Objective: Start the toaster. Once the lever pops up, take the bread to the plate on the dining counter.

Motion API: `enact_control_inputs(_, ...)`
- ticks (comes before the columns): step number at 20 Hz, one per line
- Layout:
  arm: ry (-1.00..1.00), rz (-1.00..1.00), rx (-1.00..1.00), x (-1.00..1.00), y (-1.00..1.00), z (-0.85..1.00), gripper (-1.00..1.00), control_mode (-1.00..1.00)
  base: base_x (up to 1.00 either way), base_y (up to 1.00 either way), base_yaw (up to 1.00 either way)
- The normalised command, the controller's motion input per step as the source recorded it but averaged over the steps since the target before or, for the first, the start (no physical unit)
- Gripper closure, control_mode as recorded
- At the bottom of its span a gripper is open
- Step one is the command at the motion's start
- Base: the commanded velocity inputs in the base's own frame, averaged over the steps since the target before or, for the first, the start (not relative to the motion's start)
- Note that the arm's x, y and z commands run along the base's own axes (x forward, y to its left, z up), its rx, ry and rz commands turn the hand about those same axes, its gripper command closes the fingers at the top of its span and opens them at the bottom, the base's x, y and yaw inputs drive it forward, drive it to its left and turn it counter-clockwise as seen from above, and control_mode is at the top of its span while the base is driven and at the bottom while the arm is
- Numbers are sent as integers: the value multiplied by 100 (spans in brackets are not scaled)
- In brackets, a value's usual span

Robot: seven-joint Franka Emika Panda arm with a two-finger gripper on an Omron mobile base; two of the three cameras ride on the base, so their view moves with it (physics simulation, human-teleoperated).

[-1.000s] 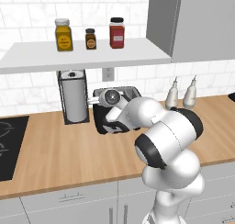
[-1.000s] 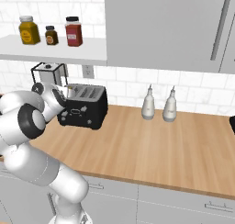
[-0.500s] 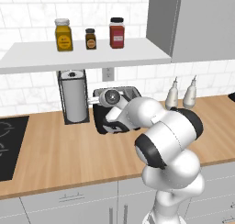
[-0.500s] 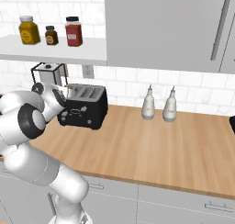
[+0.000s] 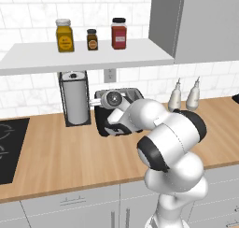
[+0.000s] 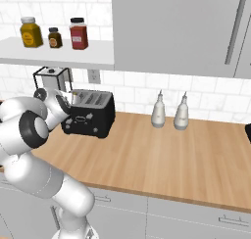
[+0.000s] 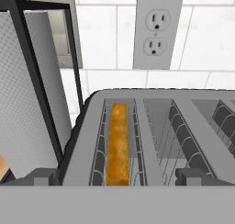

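The black toaster [image 6: 93, 116] stands at the back of the wood wall counter [image 6: 162, 155], next to the paper-towel holder [image 5: 74, 101]. In the hand view I look down on the toaster's top [image 7: 151, 126]; the bread [image 7: 118, 145] sits low in its left slot, golden edge up. My gripper [image 7: 118, 178] hovers just above the toaster's near edge, open, its two dark fingertips [image 7: 43, 177] far apart, with the bread slot in line between them and nothing held. From the right base view the gripper [image 6: 73, 102] is at the toaster's upper left corner. The plate and the dining counter are out of view.
Two pale bottles [image 6: 169, 110] stand to the toaster's right. A shelf [image 5: 88, 54] with three jars hangs above it, and a wall outlet [image 7: 157, 30] is behind. A black hob [image 5: 9, 147] lies at the counter's left end. A grey cabinet [image 6: 181, 27] hangs overhead on the right.
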Motion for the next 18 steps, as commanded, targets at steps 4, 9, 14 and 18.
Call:
enact_control_inputs(4,0,0,0,0,0,0,-100,-100,0,0,0)
enact_control_inputs(9,0,0,0,0,0,0,-100,-100,0,0,0)
enact_control_inputs(14,0,0,0,0,0,0,-100,-100,0,0,0)
enact_control_inputs(18,0,0,0,0,0,0,-100,-100,0,0,0)
